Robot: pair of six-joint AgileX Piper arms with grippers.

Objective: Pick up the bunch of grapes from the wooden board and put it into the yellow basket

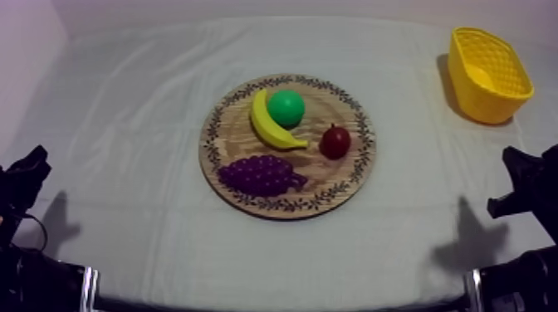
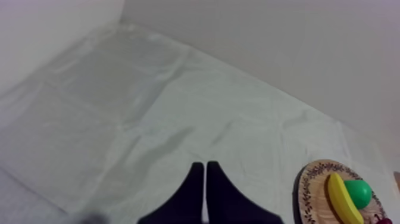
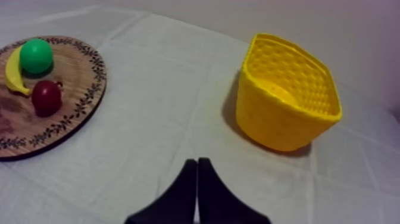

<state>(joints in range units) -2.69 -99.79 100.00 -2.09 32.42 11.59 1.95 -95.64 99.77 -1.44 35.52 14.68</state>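
1. The bunch of grapes (image 1: 261, 174) is being shown in deep purple.
2. The wooden board (image 1: 332, 179) is being seen in a light brown grain, and its rim is being ringed by a dark pattern of small leaves.
3. The banana (image 1: 270, 126) is being shown in yellow, and the round fruit (image 1: 286, 107) in bright green.
4. The small red fruit (image 1: 335, 142) is being seen in dark red.
5. The yellow basket (image 3: 274, 119) is being shown in bright yellow, and its walls are being patterned by a honeycomb-like mesh.
6. The table (image 1: 141, 124) is being covered by a plain grey-white cloth.
7. The jaws of both arms are being seen in black.
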